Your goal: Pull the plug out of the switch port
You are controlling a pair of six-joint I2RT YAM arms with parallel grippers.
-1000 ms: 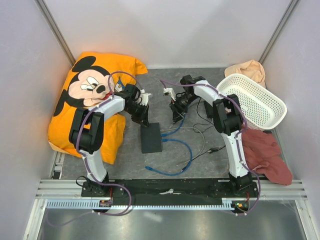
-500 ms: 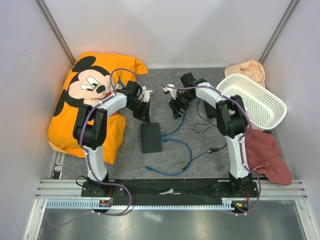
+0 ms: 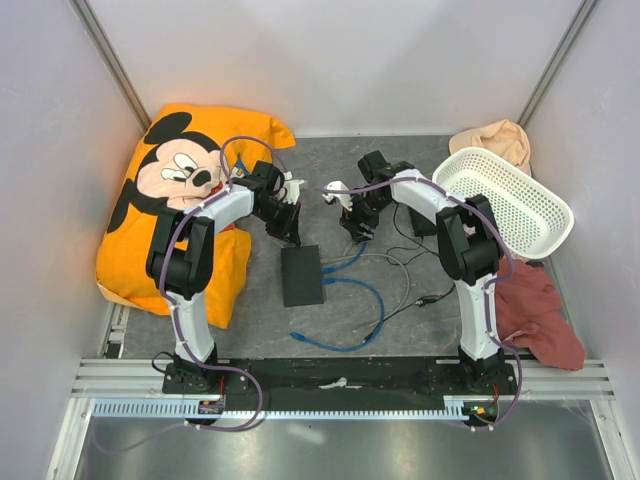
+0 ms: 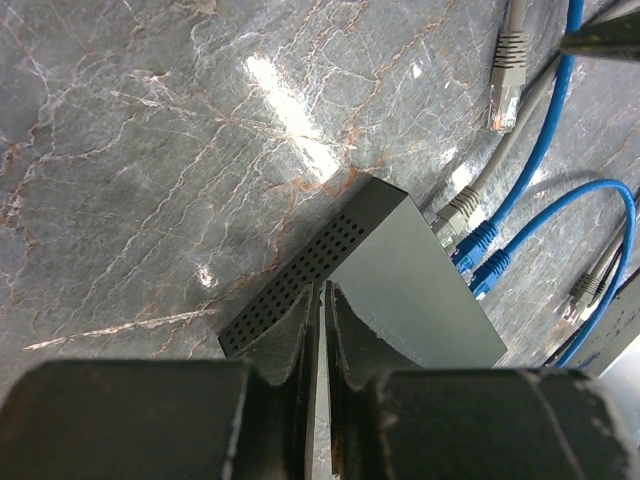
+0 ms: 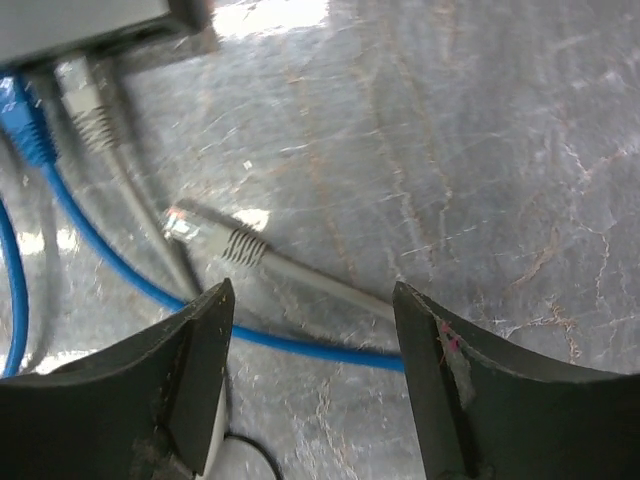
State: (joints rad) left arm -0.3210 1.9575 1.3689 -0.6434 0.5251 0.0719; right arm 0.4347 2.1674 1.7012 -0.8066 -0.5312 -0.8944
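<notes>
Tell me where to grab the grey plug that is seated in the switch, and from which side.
Take the grey plug by its ribbed boot, just outside the switch, coming from above. It lies low over the table, jutting straight out of the switch, so the top looks clearest. A blue plug sits close on one flank; the other flank is free, so close across the boot.

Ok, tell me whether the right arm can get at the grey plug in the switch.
Probably yes. The right gripper hangs open near the switch, and nothing stands over the grey plug. The blue plug sits tight beside it, so finger room looks scarce.
</notes>
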